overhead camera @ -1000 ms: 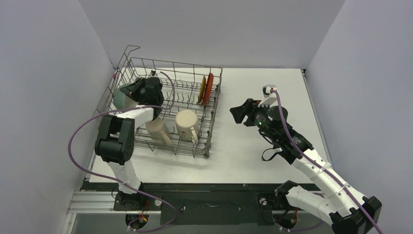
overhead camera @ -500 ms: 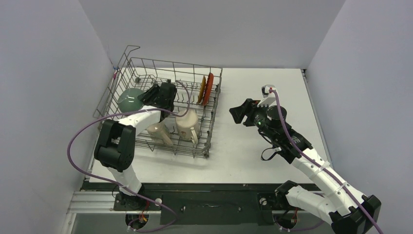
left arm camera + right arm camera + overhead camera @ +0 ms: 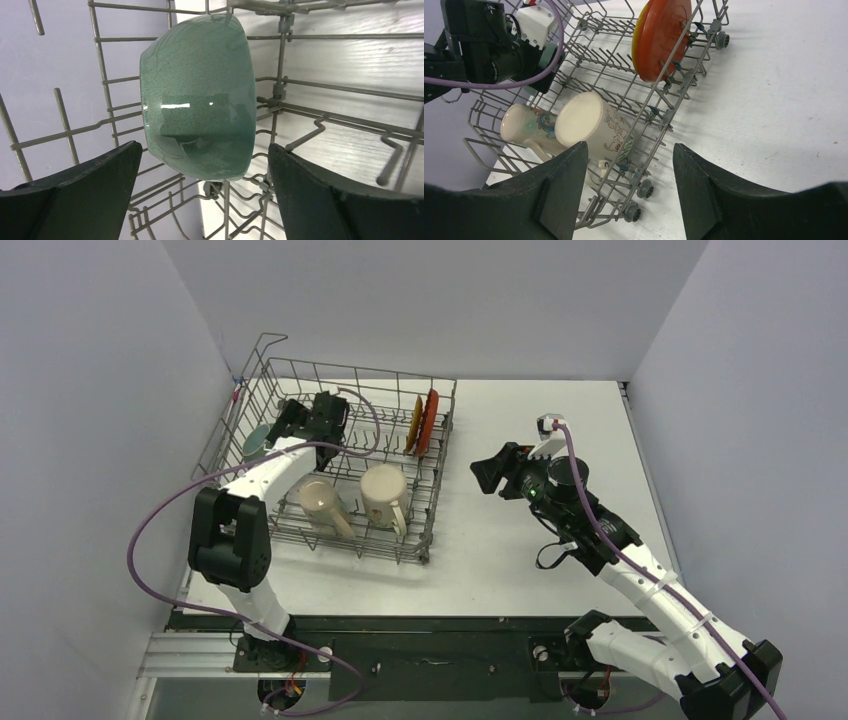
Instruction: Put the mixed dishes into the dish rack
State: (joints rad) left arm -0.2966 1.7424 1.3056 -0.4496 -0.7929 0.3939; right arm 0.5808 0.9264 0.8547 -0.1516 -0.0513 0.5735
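Dish rack (image 3: 437, 490) holds bowl (image 3: 200, 100), mugs (image 3: 584, 125), plate (image 3: 661, 37), maybe saucer (image 3: 636, 35); left fingers (image 3: 75, 195), right fingers (image 3: 559, 195) parted.

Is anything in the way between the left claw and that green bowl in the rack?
Nothing visible. The bowl sits on its side in the rack, straight ahead of the open left claw, with only open space between them.

The green bowl (image 3: 200, 100) is no longer gripped: it is now set on edge at the left wall of the dish rack (image 3: 436, 480), and the left gripper (image 3: 284, 420) is drawn back, jaws parted.
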